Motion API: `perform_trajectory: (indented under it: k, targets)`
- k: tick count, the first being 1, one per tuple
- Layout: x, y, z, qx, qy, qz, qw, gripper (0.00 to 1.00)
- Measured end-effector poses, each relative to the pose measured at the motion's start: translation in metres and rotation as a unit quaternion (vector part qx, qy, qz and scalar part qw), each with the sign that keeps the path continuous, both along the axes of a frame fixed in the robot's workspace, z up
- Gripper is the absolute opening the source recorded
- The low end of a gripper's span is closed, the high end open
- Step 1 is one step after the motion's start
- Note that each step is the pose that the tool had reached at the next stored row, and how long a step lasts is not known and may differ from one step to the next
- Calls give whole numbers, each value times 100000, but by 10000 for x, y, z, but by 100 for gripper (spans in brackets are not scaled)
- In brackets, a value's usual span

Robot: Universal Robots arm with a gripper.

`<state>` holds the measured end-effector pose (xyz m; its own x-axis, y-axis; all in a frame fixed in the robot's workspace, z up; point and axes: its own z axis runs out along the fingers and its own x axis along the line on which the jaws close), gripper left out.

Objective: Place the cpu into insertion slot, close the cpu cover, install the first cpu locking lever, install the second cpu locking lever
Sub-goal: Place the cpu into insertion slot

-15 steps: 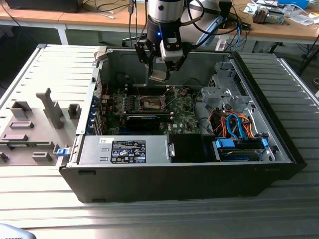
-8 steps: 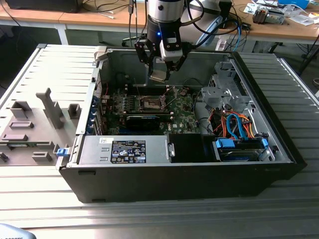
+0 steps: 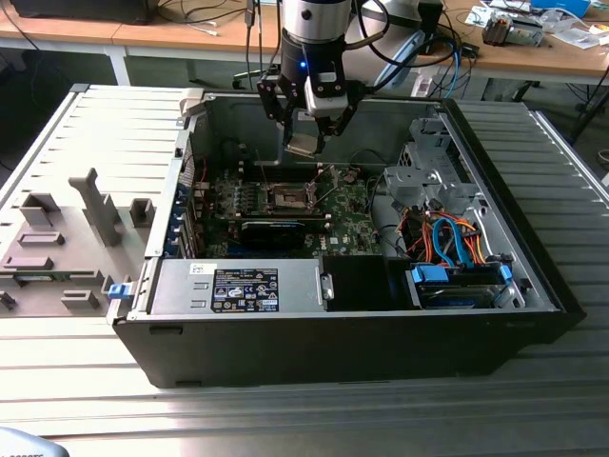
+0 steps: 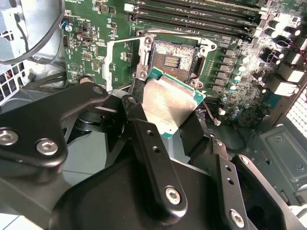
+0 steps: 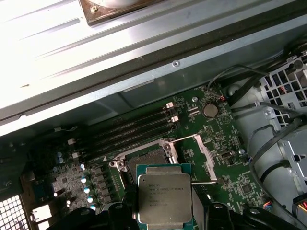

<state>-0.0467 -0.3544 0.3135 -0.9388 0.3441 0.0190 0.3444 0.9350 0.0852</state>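
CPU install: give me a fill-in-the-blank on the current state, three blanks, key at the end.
1. The gripper is ____ on the cpu.
2. The cpu is held ____ the insertion slot, not seated in it.
3. The cpu cover is swung ____, so the slot's dark centre is bare.
Missing words: shut; above; open.
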Motion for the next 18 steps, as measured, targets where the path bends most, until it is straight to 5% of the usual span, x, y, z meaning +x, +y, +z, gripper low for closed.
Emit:
perform_trajectory:
  k: [18]
  targets:
    - [0, 0, 0, 5, -1, -939, 99996, 55]
